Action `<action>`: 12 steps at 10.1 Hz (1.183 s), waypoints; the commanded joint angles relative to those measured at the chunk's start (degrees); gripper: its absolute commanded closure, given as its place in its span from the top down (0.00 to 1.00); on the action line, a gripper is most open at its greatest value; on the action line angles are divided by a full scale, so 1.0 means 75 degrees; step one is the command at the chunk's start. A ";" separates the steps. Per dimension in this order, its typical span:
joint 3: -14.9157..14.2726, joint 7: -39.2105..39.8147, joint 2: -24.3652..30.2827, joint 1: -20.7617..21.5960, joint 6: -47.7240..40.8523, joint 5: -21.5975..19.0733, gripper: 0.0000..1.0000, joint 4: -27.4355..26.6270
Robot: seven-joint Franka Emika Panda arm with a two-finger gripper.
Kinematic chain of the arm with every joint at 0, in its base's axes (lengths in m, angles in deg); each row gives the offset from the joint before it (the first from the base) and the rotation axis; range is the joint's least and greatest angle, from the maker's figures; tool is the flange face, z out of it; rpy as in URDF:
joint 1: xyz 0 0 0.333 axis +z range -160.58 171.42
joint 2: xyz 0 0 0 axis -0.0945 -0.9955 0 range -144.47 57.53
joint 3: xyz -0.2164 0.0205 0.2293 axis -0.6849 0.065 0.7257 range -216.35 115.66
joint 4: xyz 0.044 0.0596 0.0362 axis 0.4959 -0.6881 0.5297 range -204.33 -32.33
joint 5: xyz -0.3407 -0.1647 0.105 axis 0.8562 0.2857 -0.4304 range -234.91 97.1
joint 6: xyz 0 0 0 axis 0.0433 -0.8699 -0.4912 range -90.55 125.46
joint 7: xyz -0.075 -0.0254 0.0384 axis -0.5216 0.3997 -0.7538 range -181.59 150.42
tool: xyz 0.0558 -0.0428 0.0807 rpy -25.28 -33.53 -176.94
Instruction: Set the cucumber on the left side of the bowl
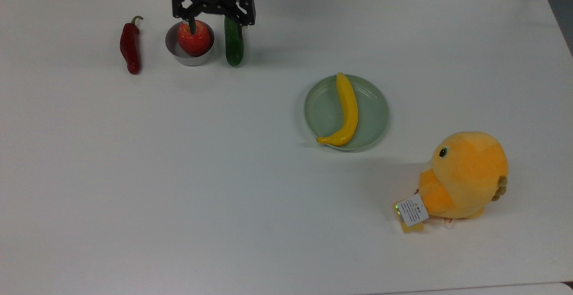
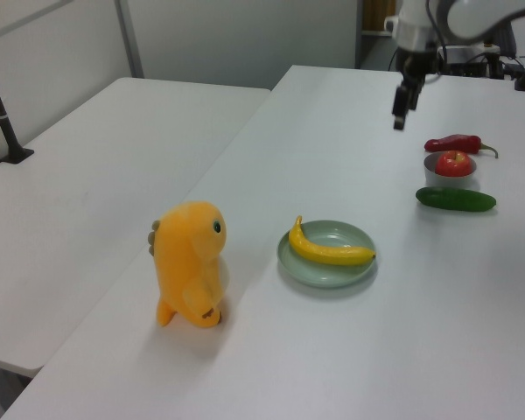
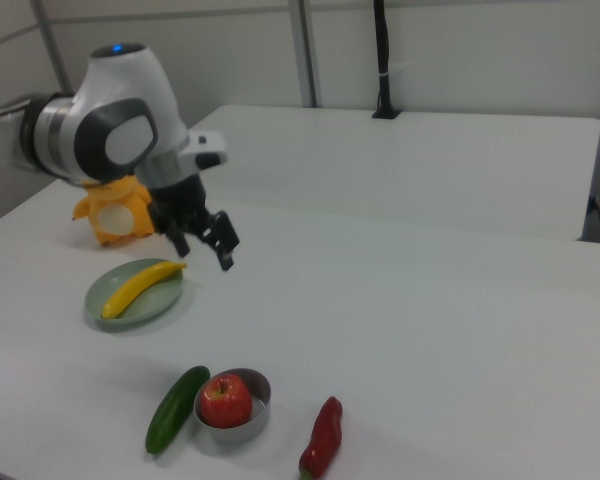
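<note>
The dark green cucumber point(image 1: 233, 42) lies flat on the white table, just off the top view's right of the small grey bowl point(image 1: 172, 46), with a narrow gap between them. In the right view the cucumber point(image 3: 176, 408) lies at the left of the bowl point(image 3: 242, 428). In the left view the cucumber point(image 2: 456, 199) lies in front of the bowl point(image 2: 436, 175). A red apple point(image 1: 194, 39) sits in the bowl. My gripper point(image 1: 215, 23) hangs open and empty well above both, as the left view point(image 2: 401, 109) and right view point(image 3: 204, 250) confirm.
A dark red chili point(image 1: 130, 46) lies on the top view's left of the bowl. A pale green plate point(image 1: 378, 116) with a yellow banana point(image 1: 349, 109) sits mid-table. An orange plush toy point(image 1: 465, 174) stands toward the top view's lower right.
</note>
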 commanded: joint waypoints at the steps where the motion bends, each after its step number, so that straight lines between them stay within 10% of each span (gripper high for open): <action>1: -0.0132 -0.0149 -0.0032 -0.0286 -0.0093 -0.0803 1.00 0.0773; 12: -0.0306 -0.0970 -0.0853 0.1176 -0.1639 -0.0360 1.00 0.1805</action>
